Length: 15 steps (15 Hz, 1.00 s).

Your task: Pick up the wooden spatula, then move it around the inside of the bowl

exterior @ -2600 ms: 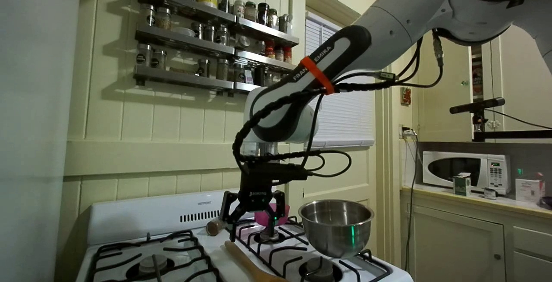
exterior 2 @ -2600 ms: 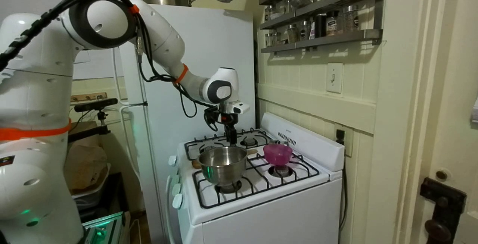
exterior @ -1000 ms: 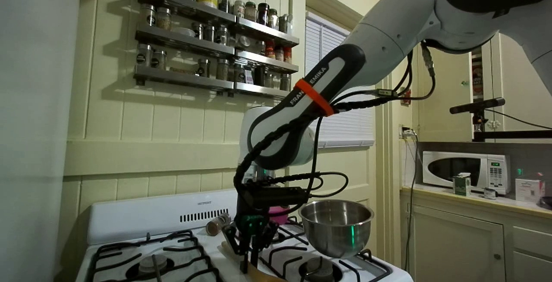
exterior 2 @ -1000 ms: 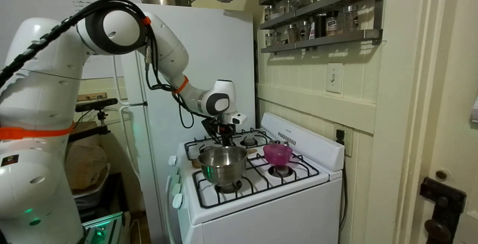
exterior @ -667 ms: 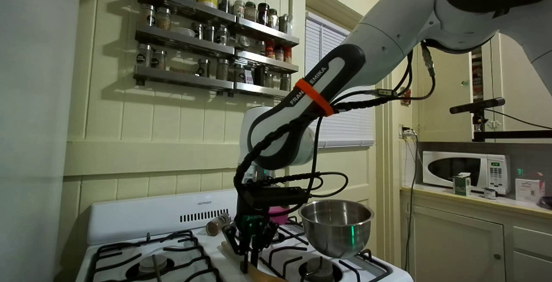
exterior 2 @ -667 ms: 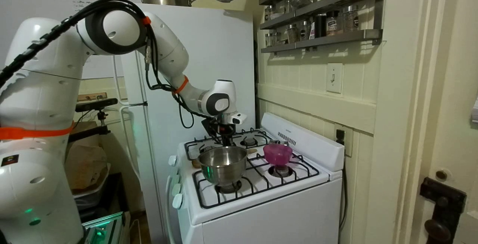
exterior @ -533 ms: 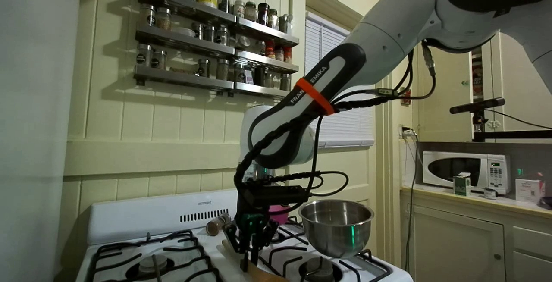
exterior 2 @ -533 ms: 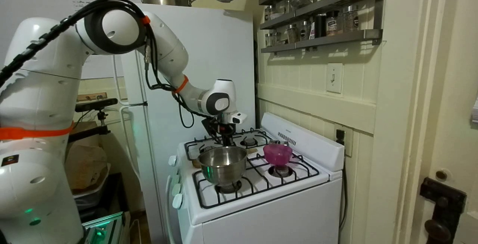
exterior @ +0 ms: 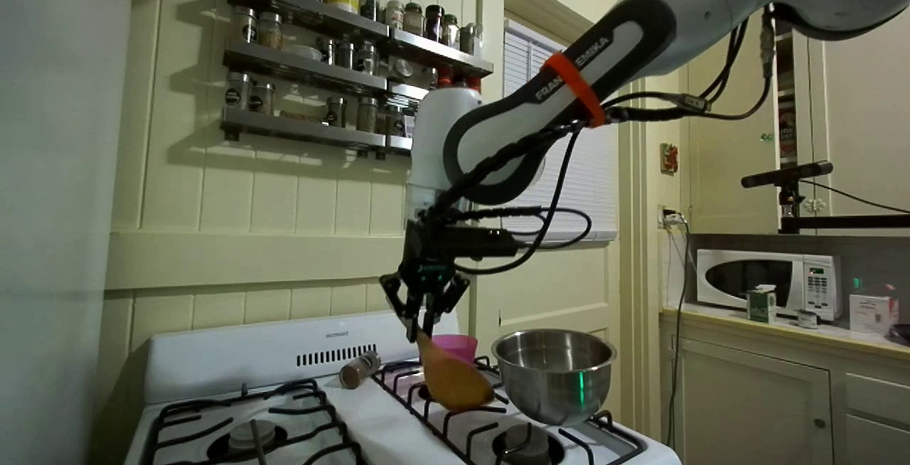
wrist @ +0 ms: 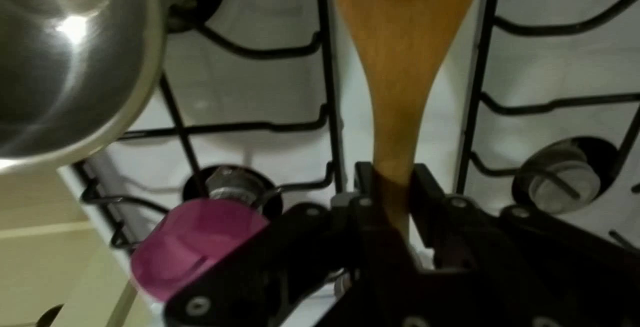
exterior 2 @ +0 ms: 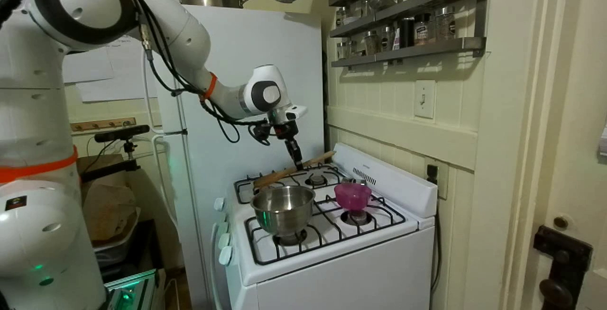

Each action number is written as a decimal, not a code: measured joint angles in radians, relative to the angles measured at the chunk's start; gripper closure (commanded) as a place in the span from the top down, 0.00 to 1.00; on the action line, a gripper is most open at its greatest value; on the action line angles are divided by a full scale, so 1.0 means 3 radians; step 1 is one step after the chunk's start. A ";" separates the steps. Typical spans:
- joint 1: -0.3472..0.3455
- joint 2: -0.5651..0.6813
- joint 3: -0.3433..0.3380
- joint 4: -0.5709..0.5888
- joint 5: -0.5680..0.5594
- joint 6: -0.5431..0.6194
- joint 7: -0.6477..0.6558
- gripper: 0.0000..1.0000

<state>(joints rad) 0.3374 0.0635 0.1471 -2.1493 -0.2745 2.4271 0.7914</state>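
Note:
The wooden spatula (exterior: 455, 381) hangs in the air above the stove, its broad head tilted down. My gripper (exterior: 421, 334) is shut on its handle, just behind the head; in the wrist view both fingers press against the wood (wrist: 397, 132). An exterior view shows the thin handle end (exterior 2: 327, 156) pointing up toward the stove's back panel. The silver metal bowl (exterior: 551, 394) stands on a front burner grate, apart from the spatula. Its rim (wrist: 150, 52) appears at the left of the wrist view, beside the spatula head. The bowl's inside wall (exterior 2: 280, 196) is partly visible.
A pink bowl (exterior 2: 353, 196) sits on the back burner behind the metal bowl. One spice jar (exterior: 359, 370) lies on its side near the stove's back panel (exterior: 270, 351). Black grates (exterior 2: 332, 234) cover the burners. Spice shelves (exterior: 306, 67) hang on the wall, and a fridge (exterior 2: 256, 87) stands beyond the stove.
Earlier the gripper came down, open, over the spatula and closed on its handle. Within the last half second, gripper and spatula have risen well off the stove, tilting the head down. Both bowls stayed put.

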 measured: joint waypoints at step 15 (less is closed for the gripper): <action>-0.0331 -0.1536 0.0514 -0.0473 -0.0849 -0.1157 0.0891 0.05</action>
<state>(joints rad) 0.2382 -0.3975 0.3014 -2.2910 -0.5293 2.0799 1.0587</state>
